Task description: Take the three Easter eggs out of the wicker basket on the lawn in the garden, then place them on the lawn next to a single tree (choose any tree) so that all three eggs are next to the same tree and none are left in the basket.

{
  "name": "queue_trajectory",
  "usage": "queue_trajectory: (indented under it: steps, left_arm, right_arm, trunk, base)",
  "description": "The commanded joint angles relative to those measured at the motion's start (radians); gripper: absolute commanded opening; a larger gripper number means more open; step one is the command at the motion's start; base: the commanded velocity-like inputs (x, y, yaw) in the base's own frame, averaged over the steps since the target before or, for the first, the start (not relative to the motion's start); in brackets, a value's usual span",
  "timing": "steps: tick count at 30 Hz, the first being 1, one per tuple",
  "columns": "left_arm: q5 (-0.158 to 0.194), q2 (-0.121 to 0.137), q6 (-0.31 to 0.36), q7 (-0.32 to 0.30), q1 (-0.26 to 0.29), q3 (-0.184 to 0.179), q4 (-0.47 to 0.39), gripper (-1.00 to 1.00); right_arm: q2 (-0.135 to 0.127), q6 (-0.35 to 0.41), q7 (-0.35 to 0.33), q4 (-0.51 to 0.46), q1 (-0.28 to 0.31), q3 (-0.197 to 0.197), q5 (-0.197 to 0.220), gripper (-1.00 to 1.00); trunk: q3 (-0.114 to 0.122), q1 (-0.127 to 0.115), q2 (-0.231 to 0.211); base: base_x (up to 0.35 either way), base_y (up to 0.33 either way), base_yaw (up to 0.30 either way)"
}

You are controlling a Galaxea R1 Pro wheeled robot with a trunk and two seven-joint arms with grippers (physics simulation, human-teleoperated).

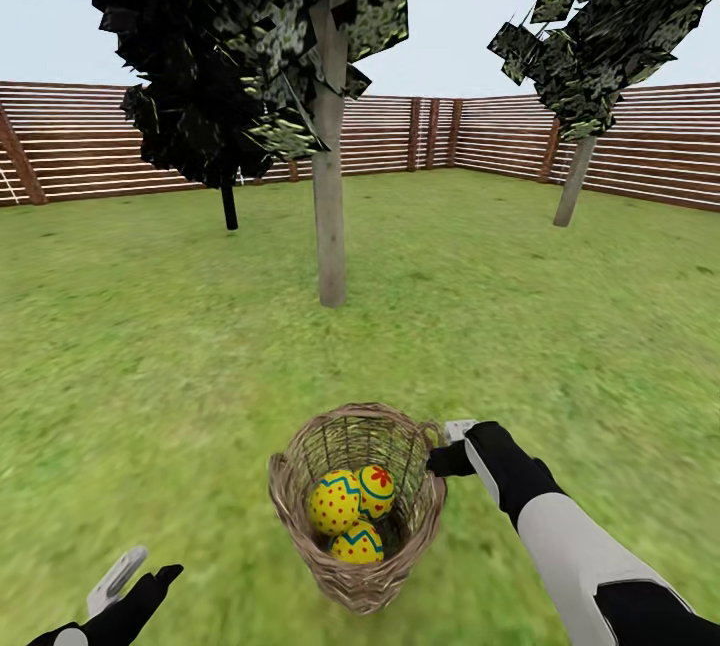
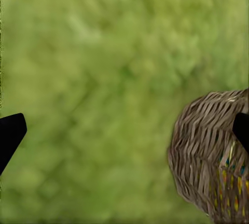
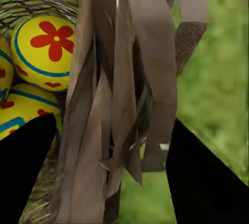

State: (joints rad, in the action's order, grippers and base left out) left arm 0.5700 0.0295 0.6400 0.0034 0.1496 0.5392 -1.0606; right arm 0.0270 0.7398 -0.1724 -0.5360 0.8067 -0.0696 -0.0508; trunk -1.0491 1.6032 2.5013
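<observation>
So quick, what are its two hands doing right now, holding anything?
Left gripper: open, empty, above the lawn.
Right gripper: closed, its fingers either side of the wicker basket rim, holding it.

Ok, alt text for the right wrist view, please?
The right gripper straddles the wicker basket's rim, one dark finger inside and one outside. Yellow painted eggs lie inside the basket, one showing a red flower; green lawn lies beyond.

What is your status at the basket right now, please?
Right gripper closed on the basket rim. Left gripper open, low over the lawn. Three eggs in the basket. Grey-trunk tree straight ahead, path clear.
</observation>
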Motion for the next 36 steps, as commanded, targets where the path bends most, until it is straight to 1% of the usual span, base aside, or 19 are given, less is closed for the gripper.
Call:
queue_trajectory:
  steps: [1,9,16,22,28,32,34,36]
  left_arm:
    - [0.004,0.0,0.002,0.002,0.001,0.002,0.0,1.0]
    - [0.005,0.0,-0.002,-0.001,0.001,0.004,0.002,1.0]
    - [0.001,-0.003,-0.006,0.001,-0.001,0.006,0.002,1.0]
    - [0.002,-0.011,-0.008,0.004,-0.002,0.007,0.004,1.0]
    - [0.002,-0.011,-0.008,0.004,-0.002,0.006,0.004,1.0]
    - [0.004,-0.012,-0.007,0.002,-0.002,0.003,0.003,1.0]
    - [0.001,-0.007,-0.007,0.001,-0.003,0.003,0.002,1.0]
    - [0.001,-0.005,-0.007,0.001,-0.003,0.002,0.002,1.0]
  right_arm:
    - [0.0,0.004,-0.004,-0.002,-0.001,-0.003,-0.009,-1.0]
    - [-0.001,0.004,-0.005,-0.007,-0.001,-0.003,-0.009,-1.0]
    - [0.001,0.004,-0.008,-0.008,-0.001,-0.003,-0.009,-1.0]
    - [0.006,0.006,-0.007,-0.051,-0.001,0.001,-0.006,-1.0]
    - [0.005,0.006,-0.008,-0.052,-0.001,0.001,-0.006,-1.0]
    - [0.005,0.006,-0.01,-0.053,-0.001,0.001,-0.005,-1.0]
    - [0.002,0.008,-0.011,-0.082,0.004,0.002,-0.002,-1.0]
    - [0.0,0.012,-0.011,-0.134,0.008,0.005,0.001,-1.0]
  trunk:
    - [-0.001,0.0,0.0]
    - [-0.001,0.0,0.0]
    - [0.026,-0.003,-0.001]
    - [0.045,-0.026,-0.043]
    - [0.064,-0.049,-0.085]
    - [0.064,-0.049,-0.085]
    - [0.064,-0.049,-0.085]
    - [0.064,-0.049,-0.085]
  base:
    - [0.0,0.0,0.0]
    - [0.0,0.0,0.0]
    - [0.0,0.0,0.0]
    - [0.0,0.0,0.0]
    - [0.0,0.0,0.0]
    - [0.002,0.0,0.0]
    - [0.157,0.0,0.0]
    - [0.272,0.0,0.0]
